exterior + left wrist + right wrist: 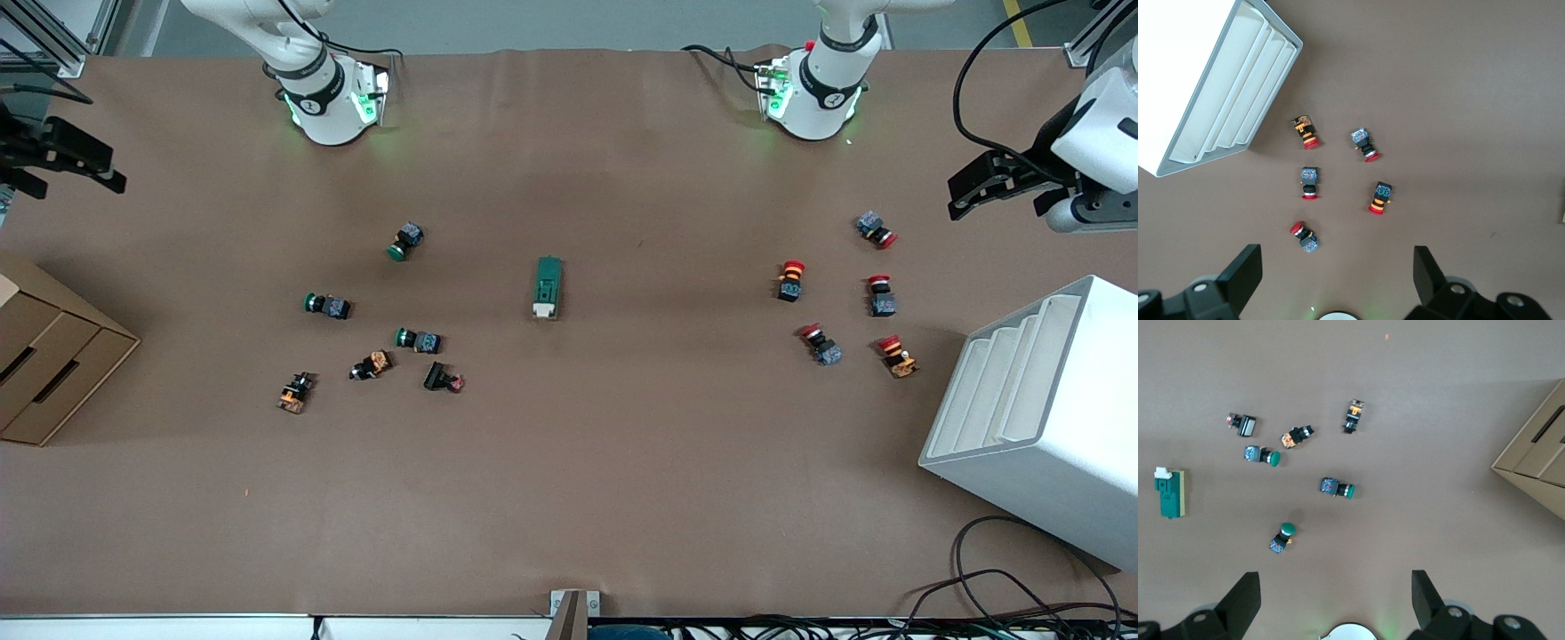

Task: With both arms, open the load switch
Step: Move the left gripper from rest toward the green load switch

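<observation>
At the front view's left edge the right arm's black two-finger gripper [67,164] hangs over the table's end by the tan cardboard drawer box [53,360], fingers spread wide with nothing between them. Next come 3 small green-capped push buttons [406,241] and 3 darker orange-and-black parts [371,365], scattered on the brown paper-covered table [569,498].

At mid-table lies the load switch [548,287], a small elongated dark-green block with a white sliding piece. Its long axis runs from the robots' bases toward the front camera, white end nearer the camera. It sits about midway between the 2 bases, well apart from both grippers, so neither arm looks clearly nearer; each would have to reach inward toward the centre.

Then 5 red-capped push buttons [790,279], the white ribbed plastic rack [1036,418], and the left arm's black gripper [1000,182], also open and empty.

The right wrist view catches the load switch [1169,493] at its edge; the left wrist view shows only red buttons and the rack.
</observation>
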`<state>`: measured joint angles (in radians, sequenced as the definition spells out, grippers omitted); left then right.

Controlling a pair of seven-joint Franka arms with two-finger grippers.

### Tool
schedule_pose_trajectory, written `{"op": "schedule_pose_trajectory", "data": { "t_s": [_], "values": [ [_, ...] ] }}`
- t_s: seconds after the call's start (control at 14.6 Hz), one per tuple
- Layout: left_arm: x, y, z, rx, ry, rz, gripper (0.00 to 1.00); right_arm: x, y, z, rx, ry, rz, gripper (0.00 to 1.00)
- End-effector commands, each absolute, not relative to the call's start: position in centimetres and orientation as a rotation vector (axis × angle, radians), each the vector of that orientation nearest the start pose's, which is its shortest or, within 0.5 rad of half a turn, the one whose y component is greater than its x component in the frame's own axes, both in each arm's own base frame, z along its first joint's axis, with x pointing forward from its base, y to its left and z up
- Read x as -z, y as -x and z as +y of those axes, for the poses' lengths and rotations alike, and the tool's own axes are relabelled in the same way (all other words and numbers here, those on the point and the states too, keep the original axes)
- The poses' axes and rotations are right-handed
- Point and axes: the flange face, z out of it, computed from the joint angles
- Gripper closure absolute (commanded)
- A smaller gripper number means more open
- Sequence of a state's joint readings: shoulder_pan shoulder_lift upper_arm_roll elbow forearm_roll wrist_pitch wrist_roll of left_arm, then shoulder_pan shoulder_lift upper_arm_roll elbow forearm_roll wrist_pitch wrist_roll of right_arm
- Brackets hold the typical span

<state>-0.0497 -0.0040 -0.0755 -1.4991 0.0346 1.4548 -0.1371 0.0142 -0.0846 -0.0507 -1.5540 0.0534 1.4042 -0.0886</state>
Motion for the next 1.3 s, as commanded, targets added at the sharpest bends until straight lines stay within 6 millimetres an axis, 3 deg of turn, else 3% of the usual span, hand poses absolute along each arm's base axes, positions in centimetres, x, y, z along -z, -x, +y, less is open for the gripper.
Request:
{"op": "schedule_pose_trajectory", "data": {
  "t_s": [0.0, 0.68, 1.02, 1.23],
  "values": [
    [-65.5, -54.0, -6.1, -0.047, 3.086, -0.004, 0.0, -66.4, -51.0, 1.7, -0.102, 3.086, -0.196, 0.0],
    [-65.4, -54.0, -6.6, -0.051, 3.098, 0.008, 0.0, -65.5, -51.6, 2.3, -0.127, 3.102, -0.107, 0.0],
    [-65.2, -52.9, -9.5, -0.117, 3.09, 0.049, 0.0, -65.5, -51.6, 2.3, -0.125, 3.103, -0.104, 0.0],
    [-64.9, -52.0, -10.1, -0.193, 3.07, -0.054, 0.0, -65.6, -51.6, 1.9, -0.122, 3.103, -0.09, 0.0]
  ]
}}
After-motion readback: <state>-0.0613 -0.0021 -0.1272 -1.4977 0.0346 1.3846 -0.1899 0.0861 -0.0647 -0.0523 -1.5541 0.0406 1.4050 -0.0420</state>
